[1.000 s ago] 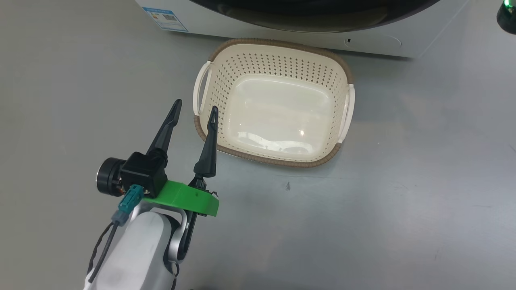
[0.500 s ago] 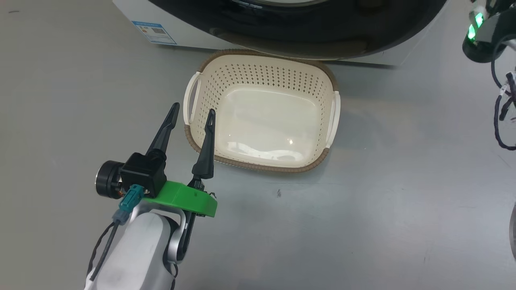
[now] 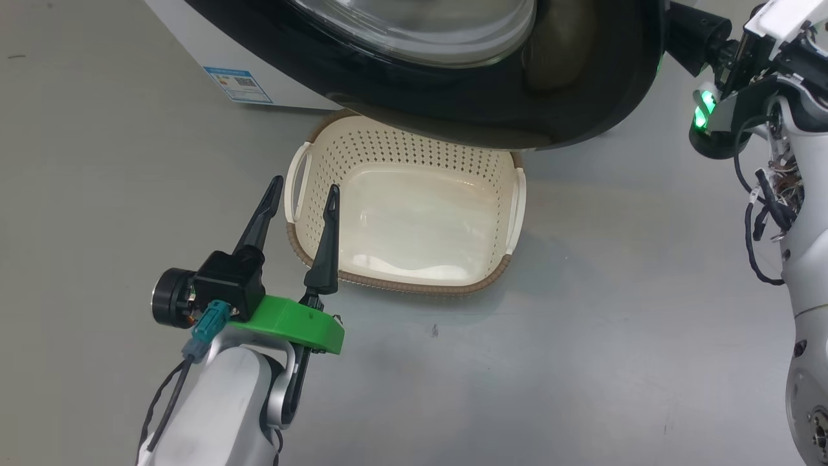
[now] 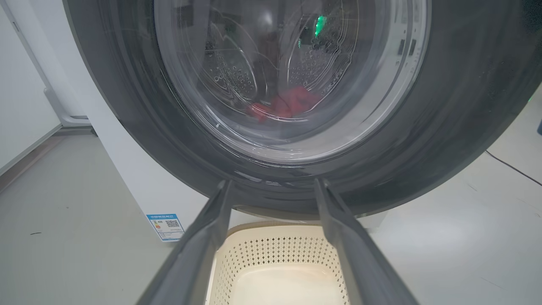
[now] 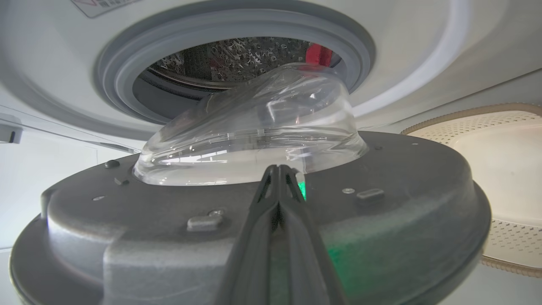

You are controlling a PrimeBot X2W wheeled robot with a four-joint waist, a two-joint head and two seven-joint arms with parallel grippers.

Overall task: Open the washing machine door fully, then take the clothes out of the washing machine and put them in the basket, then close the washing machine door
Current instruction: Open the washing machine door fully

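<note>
The washing machine door stands partly swung out from the white washing machine and overhangs the far rim of the cream basket on the floor. My right gripper is shut, fingers together, with its tip against the door's grey inner face just below the glass bowl. Red clothes lie in the drum, seen through the glass, and a red patch of the clothes shows in the drum opening. My left gripper is open and holds nothing, above the basket's near left corner.
My right arm reaches in from the right edge to the door's rim, with loose cables hanging below it. A blue sticker marks the machine's lower left corner. Bare grey floor lies left of, right of and in front of the basket.
The head view has shifted upward. The door now reaches out over the basket's far rim, and my right arm has come into view at the right. The left gripper keeps its place, open.
</note>
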